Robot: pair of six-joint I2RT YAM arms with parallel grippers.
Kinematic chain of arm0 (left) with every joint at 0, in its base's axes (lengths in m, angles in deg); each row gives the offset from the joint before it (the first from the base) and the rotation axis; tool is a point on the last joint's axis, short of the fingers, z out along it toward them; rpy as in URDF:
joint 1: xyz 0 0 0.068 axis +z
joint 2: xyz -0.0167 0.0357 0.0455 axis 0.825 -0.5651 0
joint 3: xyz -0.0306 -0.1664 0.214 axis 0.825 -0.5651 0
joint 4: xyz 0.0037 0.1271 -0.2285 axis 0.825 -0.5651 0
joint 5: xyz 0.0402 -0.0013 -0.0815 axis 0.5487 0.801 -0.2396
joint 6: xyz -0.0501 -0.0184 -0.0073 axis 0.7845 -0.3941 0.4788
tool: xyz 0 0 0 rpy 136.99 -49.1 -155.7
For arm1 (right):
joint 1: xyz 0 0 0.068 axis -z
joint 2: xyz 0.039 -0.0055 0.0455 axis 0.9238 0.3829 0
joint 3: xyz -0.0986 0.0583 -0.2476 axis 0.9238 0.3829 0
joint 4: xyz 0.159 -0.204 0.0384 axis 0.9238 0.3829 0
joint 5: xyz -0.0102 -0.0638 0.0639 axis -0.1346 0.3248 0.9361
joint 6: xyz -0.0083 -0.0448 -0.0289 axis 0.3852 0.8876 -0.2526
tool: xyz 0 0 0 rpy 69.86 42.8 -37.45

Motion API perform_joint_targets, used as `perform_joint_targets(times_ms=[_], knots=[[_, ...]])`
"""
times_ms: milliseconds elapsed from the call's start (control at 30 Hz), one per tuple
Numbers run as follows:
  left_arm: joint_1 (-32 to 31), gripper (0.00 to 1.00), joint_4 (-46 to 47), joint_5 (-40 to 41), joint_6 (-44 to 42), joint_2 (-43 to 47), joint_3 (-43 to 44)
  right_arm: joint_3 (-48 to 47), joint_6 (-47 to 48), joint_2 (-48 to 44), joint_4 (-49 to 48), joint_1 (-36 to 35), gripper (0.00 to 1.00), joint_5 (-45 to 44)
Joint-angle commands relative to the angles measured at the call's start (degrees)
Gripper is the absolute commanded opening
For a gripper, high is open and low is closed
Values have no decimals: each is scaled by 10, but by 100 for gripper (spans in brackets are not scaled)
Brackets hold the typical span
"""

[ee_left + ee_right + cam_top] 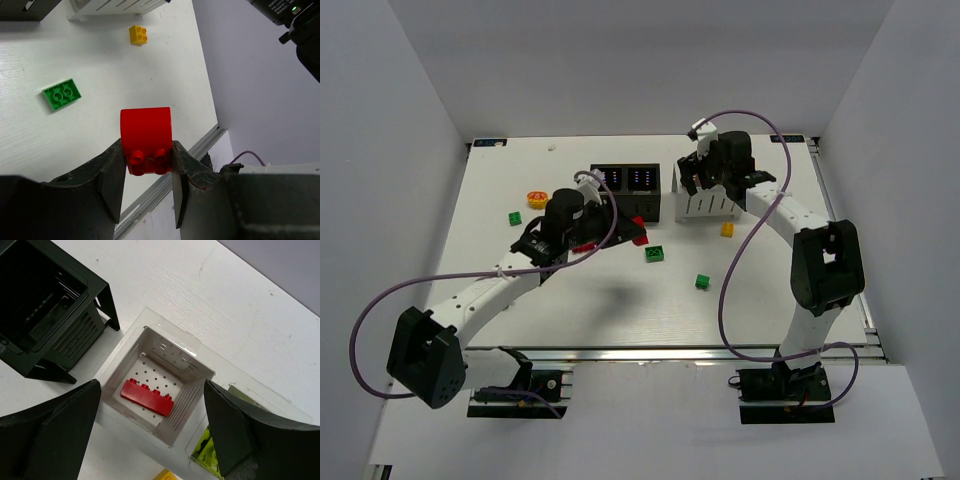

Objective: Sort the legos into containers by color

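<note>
Currently left gripper (147, 156) pinches 1 red lego (146, 129); right gripper (152, 387) spread. Release over apparently red compartment of white container (167, 340), far edge.

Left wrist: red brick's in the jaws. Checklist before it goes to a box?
1. Grip: red brick clamped between the left jaws: ok.
2. Target: one white box compartment holds a flat red brick, with room left: ok.
3. Neighbouring compartment holds lime pieces, so keep out: ok.
4. Access: right jaws hang open right above the white box: not ok, probably retract first.
5. Clearance past the black box: cannot tell.
</note>
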Motion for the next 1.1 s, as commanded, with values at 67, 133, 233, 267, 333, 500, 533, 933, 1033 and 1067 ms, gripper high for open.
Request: perform_joint_targets(times_ms=[67, 133, 233, 267, 333, 500, 533, 933, 1033, 1067], knots=[[2, 9, 13, -21, -15, -21, 49, -27, -4, -38, -6, 10, 86, 26], [2, 9, 23, -28, -19, -44, 71, -30, -3, -56, 1, 27, 81, 86], [2, 9, 23, -31, -45, -102, 126, -30, 8, -106, 49, 83, 35, 246], [2, 9, 23, -32, -57, -118, 144, -27, 9, -115, 67, 97, 9, 275], [1, 9, 32, -40, -68, -174, 198, -17, 22, -135, 92, 133, 0, 344], [-1, 11, 66, -50, -74, -280, 308, 69, 53, -209, 128, 191, 1, 389], [-1, 12, 68, -51, -73, -314, 347, 113, 53, -242, 119, 215, 1, 394], [-19, 14, 155, 42, -95, -472, 490, 246, 41, -361, 107, 242, 8, 409], [-22, 16, 162, 58, -99, -508, 525, 260, 39, -373, 105, 243, 12, 406], [-25, 17, 162, 67, -102, -523, 539, 264, 39, -376, 105, 244, 14, 406]])
